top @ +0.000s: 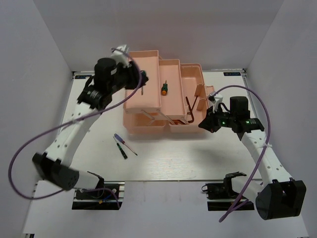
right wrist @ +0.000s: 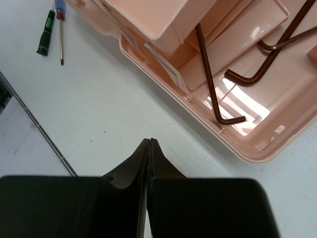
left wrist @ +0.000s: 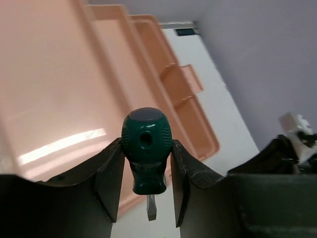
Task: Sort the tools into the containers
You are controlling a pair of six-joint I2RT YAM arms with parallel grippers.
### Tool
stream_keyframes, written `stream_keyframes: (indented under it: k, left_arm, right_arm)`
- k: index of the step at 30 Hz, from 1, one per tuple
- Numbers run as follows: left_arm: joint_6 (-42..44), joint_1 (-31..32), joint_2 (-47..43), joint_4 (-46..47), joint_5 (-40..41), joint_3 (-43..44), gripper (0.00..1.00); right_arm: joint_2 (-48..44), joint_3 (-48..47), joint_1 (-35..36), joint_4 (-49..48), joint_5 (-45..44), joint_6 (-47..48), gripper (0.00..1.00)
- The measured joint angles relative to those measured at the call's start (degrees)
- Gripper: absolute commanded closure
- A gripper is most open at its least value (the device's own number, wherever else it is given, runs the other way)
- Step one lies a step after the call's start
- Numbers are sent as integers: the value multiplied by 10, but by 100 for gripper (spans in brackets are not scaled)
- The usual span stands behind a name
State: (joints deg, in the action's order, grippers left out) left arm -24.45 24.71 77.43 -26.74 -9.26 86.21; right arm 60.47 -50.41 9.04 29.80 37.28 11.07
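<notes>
A stubby screwdriver (top: 164, 89) lies in the toolbox tray (top: 171, 106).

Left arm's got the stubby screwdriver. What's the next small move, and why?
Probably open the left end effector over the tray. It is shut on the screwdriver, but from above it sits at the tray's left edge, so a drop here might miss.

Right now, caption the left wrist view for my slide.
Left gripper holds a stubby green screwdriver, peach toolbox trays behind.
</notes>
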Motion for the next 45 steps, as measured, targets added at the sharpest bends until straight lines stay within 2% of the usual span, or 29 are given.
stream_keyframes:
  k: [5, 9, 12, 13, 14, 15, 16, 17, 19, 20, 23, 27, 29, 32, 33, 35, 37, 39, 40, 41, 43, 45]
  left_arm:
    - [38, 45, 169, 19, -93, 167, 100]
    - [52, 76, 255, 10, -95, 238, 100]
    - [55, 94, 301, -22, -65, 274, 100]
    - [55, 99, 316, -33, -50, 288, 100]
    - [56, 102, 329, -39, -37, 297, 100]
    - [56, 104, 341, -49, -23, 306, 100]
    - [56, 107, 354, -61, -10, 316, 92]
    - [57, 108, 365, -70, 1, 325, 88]
    - [60, 112, 390, -96, 22, 350, 83]
    - [62, 113, 401, -107, 32, 362, 74]
    - [66, 119, 422, -133, 58, 382, 59]
    - [72, 128, 431, -162, 76, 389, 48]
    - [74, 132, 435, -175, 82, 401, 46]
    - [77, 134, 438, -184, 86, 419, 35]
    - [76, 135, 438, -184, 87, 425, 31]
    - [77, 135, 438, -187, 87, 436, 29]
    - [77, 135, 438, -192, 87, 449, 29]
    - [77, 135, 438, -194, 87, 461, 34]
    - [76, 135, 435, -194, 87, 463, 50]
    - [74, 136, 429, -195, 89, 460, 61]
    - [76, 137, 396, -193, 97, 423, 83]
    - [75, 138, 318, -174, 111, 322, 86]
  right_arm:
    - [0, 6, 0, -2, -25, -6, 100]
    - [-6, 10, -1, -12, -44, -15, 100]
    - [-14, 16, -4, -14, -55, -19, 99]
    - [-14, 16, -5, -15, -58, -19, 95]
    - [-16, 16, -5, -16, -60, -21, 85]
    - [-17, 16, -7, -16, -61, -23, 80]
    - [-19, 16, -7, -17, -62, -24, 76]
    - [-20, 16, -8, -17, -62, -25, 70]
    - [-23, 16, -8, -17, -62, -26, 66]
    - [-23, 16, -8, -17, -62, -27, 66]
    - [-24, 16, -9, -17, -62, -27, 63]
    - [-24, 16, -12, -17, -60, -28, 58]
    - [-24, 16, -12, -17, -58, -28, 49]
    - [-24, 16, -12, -16, -51, -27, 34]
    - [-24, 16, -12, -16, -48, -26, 33]
    - [-24, 16, -12, -16, -36, -19, 33]
    - [-24, 16, -12, -14, -23, -15, 35]
    - [-24, 16, -11, -12, -5, -1, 48]
    - [-24, 16, -11, -11, 9, 5, 55]
    - [-24, 16, -8, -10, 23, 14, 65]
    - [-23, 15, 5, -8, 44, 28, 74]
    - [-21, 13, 39, -8, 48, 43, 80]
